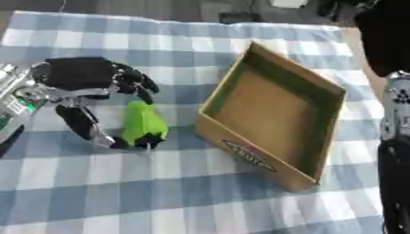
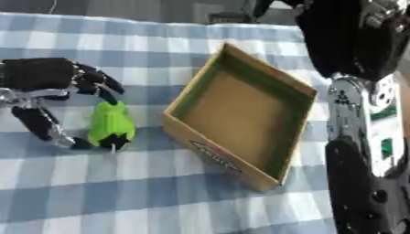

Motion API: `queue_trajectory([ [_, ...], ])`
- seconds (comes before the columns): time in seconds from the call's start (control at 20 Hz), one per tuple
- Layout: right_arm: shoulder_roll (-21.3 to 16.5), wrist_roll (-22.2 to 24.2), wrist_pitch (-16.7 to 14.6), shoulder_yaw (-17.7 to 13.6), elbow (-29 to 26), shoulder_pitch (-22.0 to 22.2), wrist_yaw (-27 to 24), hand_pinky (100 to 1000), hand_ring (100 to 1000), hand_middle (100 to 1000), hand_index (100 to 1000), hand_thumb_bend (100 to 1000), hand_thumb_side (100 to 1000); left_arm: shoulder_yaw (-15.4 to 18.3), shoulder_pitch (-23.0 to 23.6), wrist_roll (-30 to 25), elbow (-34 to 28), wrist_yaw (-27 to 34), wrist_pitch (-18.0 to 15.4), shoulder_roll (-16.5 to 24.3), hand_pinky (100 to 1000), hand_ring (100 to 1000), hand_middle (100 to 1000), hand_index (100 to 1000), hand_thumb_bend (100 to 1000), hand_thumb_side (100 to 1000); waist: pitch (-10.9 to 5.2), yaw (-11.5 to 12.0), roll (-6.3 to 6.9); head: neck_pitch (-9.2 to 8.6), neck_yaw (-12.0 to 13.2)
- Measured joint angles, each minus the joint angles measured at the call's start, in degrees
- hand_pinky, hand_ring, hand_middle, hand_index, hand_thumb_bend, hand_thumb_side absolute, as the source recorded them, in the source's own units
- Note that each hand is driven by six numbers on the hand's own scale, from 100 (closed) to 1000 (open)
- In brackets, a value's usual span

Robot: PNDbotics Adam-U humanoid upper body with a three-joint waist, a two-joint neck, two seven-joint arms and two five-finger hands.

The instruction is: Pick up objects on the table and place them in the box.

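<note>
Left hand (image 1: 88, 87) curls round a green object (image 1: 143, 124) on the checked desk (image 1: 160, 192), left of the empty box (image 1: 272, 119); it sits between fingertips and thumb and may slip or tip

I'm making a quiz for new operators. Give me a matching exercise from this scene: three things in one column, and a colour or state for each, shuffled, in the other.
Things:
1. green object
2. box
3. left hand

States:
A. cardboard brown, nothing inside
B. bright green, lying on the checked cloth
C. black, fingers and thumb closing around something green

Pairs: 1-B, 2-A, 3-C
</note>
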Motion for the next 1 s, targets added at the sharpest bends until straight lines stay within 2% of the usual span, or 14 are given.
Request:
queue_trajectory([
  [0.2, 0.3, 0.2, 0.1, 0.3, 0.0, -0.4, 0.0, 483, 568, 686, 837, 100, 942, 0.0, 0.0, -0.6, 1.7, -0.9, 0.2, -0.7, 100, 826, 826, 837, 588, 488, 0.31, -0.2, -0.01, 0.00, 0.0],
  [0.45, 1.0, 0.3, 0.3, 0.3, 0.0, -0.9, -0.2, 484, 568, 686, 837, 100, 942, 0.0, -0.1, -0.9, 3.1, -1.5, 0.4, -1.5, 100, 825, 825, 838, 571, 491, 0.65, -0.6, -0.01, 0.00, 0.0],
  [0.8, 1.5, 0.4, 0.4, 0.3, 0.0, -1.4, -0.5, 484, 568, 686, 836, 100, 942, 0.0, -0.4, -0.4, 4.8, -3.6, 0.0, -1.6, 100, 821, 821, 833, 523, 500, 1.00, -1.1, -0.01, 0.00, 0.0],
  [0.9, 1.6, 0.4, 0.4, 0.3, 0.0, -1.4, -0.5, 484, 568, 686, 836, 100, 942, 0.0, -0.6, 0.0, 5.1, -4.4, -0.4, -2.0, 100, 818, 818, 826, 459, 528, 1.01, -1.2, -0.01, 0.00, 0.0],
  [1.0, 1.8, 0.5, 0.5, 0.3, 0.0, -1.4, -0.5, 484, 568, 686, 836, 100, 941, 0.0, -0.7, 0.4, 5.3, -5.0, -0.9, -2.1, 100, 815, 816, 821, 448, 529, 1.04, -1.3, -0.01, 0.00, 0.0],
])
